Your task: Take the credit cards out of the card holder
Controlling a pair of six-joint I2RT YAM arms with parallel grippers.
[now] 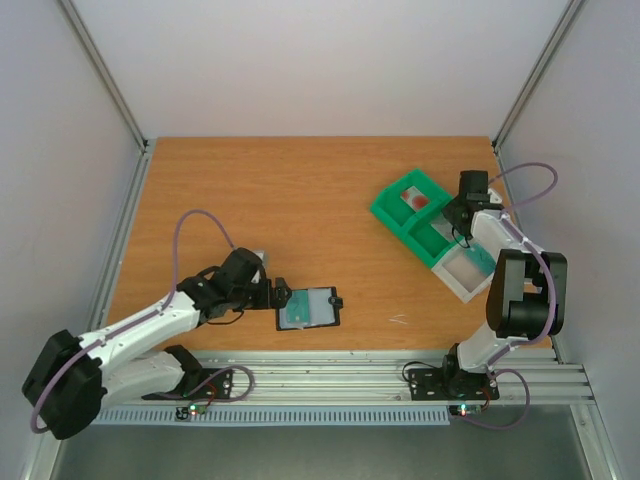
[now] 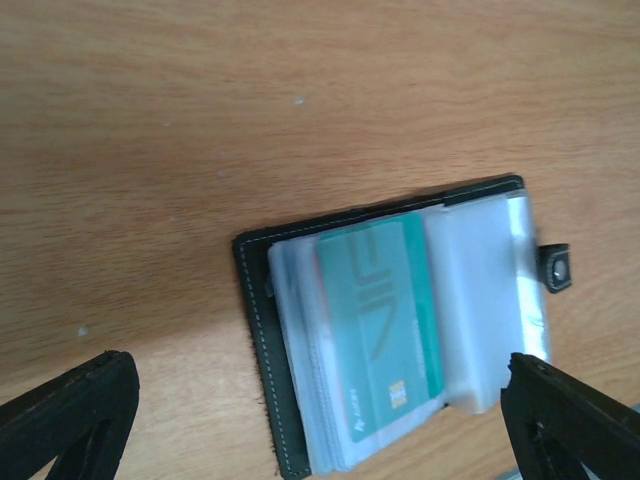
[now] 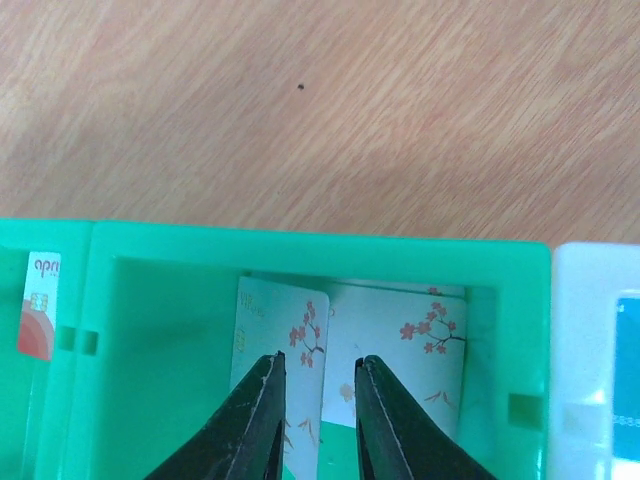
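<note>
The card holder (image 1: 308, 308) lies open on the table near the front edge, black outside with clear sleeves. A teal-green credit card (image 2: 380, 330) sits in its top sleeve. My left gripper (image 1: 280, 299) is at the holder's left edge, open wide, with its fingers (image 2: 70, 420) either side of the holder (image 2: 262, 330) and not touching it. My right gripper (image 3: 320, 360) hovers over the middle compartment of the green tray (image 3: 300, 242), jaws slightly apart and empty. Two pale cards with blossom prints (image 3: 420, 330) lie there. A pale card with a red mark (image 3: 38, 320) lies in the neighbouring compartment.
The green compartmented tray (image 1: 388, 208) stands at the right, with a white tray section (image 1: 468, 272) joined at its near end, holding something blue (image 3: 628, 370). White walls and metal rails bound the wooden table.
</note>
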